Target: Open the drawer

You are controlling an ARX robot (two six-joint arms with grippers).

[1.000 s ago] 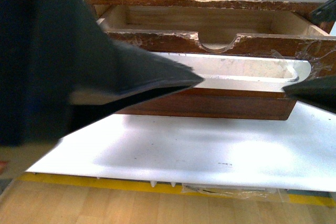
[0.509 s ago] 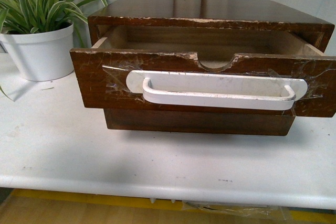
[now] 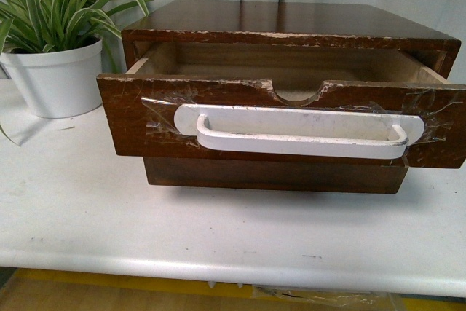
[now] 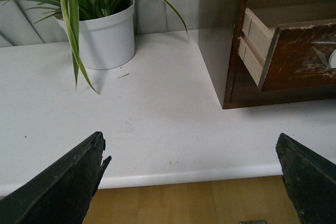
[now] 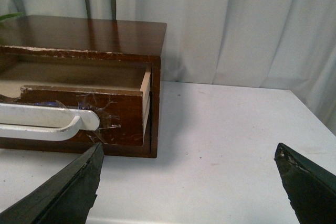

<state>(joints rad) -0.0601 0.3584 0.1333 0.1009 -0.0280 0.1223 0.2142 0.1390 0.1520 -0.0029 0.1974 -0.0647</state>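
Observation:
The dark brown drawer (image 3: 145,118) stands pulled out of its wooden cabinet (image 3: 291,20), its inside bare and showing. Its long white handle (image 3: 298,130) is taped on with clear tape below a semicircular notch (image 3: 297,94) in the chipped edge. Neither gripper shows in the front view. My left gripper (image 4: 191,153) is open and empty over the table's front edge, apart from the drawer (image 4: 299,56). My right gripper (image 5: 189,163) is open and empty, to the right of the drawer (image 5: 121,116) and handle (image 5: 47,121).
A plain lower drawer front (image 3: 277,176) sits under the open one. A green plant in a white pot (image 3: 58,71) stands left of the cabinet, also in the left wrist view (image 4: 107,38). White table (image 3: 218,231), curtain behind, wooden floor (image 4: 184,203) below the edge.
Both arms have pulled back out of the front view, where they covered the drawer's ends earlier. The drawer stays pulled out.

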